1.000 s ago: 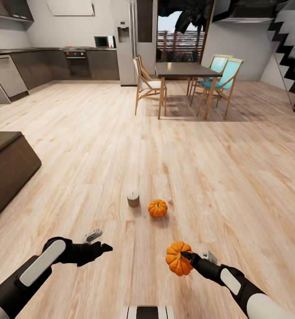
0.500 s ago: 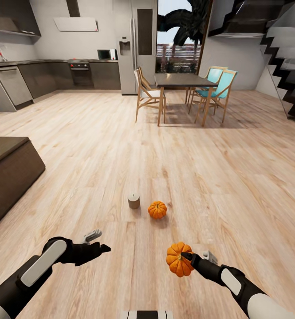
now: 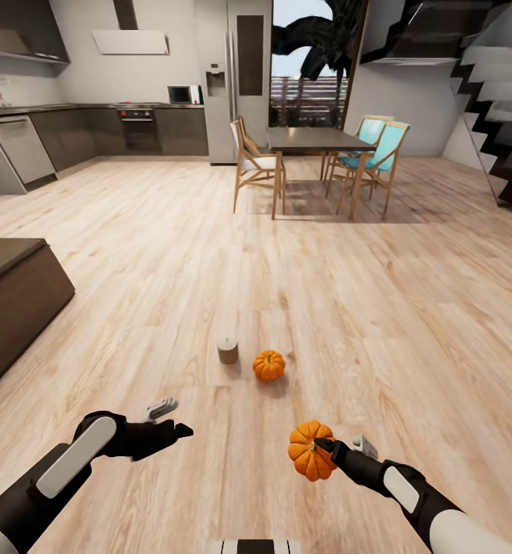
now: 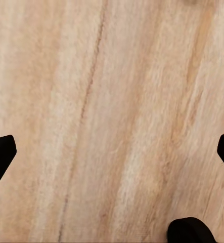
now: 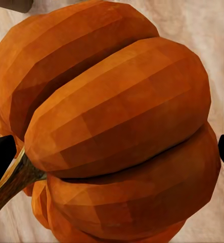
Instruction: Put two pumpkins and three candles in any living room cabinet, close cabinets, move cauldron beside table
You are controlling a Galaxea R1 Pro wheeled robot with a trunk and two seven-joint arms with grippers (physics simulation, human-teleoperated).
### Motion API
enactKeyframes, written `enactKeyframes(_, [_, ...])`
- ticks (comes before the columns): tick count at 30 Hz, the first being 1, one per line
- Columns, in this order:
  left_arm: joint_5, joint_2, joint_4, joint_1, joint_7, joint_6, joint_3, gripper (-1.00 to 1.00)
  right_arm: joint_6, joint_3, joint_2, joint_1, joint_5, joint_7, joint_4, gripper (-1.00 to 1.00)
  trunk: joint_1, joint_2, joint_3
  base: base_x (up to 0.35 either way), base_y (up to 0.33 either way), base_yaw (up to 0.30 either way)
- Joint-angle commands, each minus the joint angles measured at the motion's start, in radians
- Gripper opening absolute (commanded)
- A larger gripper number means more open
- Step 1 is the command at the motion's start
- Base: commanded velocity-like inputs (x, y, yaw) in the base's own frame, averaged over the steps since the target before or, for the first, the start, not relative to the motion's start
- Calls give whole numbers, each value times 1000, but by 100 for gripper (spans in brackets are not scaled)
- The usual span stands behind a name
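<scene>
Head view: right tool (image 3: 322, 448) clenched on pumpkin (image 3: 309, 458); left tool (image 3: 171, 419) released, empty. Second pumpkin (image 3: 269, 365) and candle (image 3: 228, 350) on floor (image 3: 409, 308). Nothing stowed in cabinet yet, by visible evidence.

Wood floor (image 3: 171, 254), dining table (image 3: 317, 139), kitchen beyond.

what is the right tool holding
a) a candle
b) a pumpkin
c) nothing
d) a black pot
b) the right tool is shut on an orange pumpkin, which also shows close up between its fingertips in the right wrist view, while the other pumpkin and a candle sit on the floor.
</scene>
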Motion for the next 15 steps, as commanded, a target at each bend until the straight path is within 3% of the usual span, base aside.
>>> enactKeyframes(1, [11,1,-1,-1,10,-1,-2,100,3,8,-1,0,-11,0,-1,-100,0,0,-1,130,-166,-98])
enactKeyframes(6, [9,1,-1,-1,15,-2,-3,100,3,8,1,0,-11,1,-1,-100,0,0,-1,209,-145,-234])
enactKeyframes(15, [9,1,0,-1,16,-2,-4,100,2,8,3,0,-10,1,-2,-100,0,0,-1,307,-28,-271])
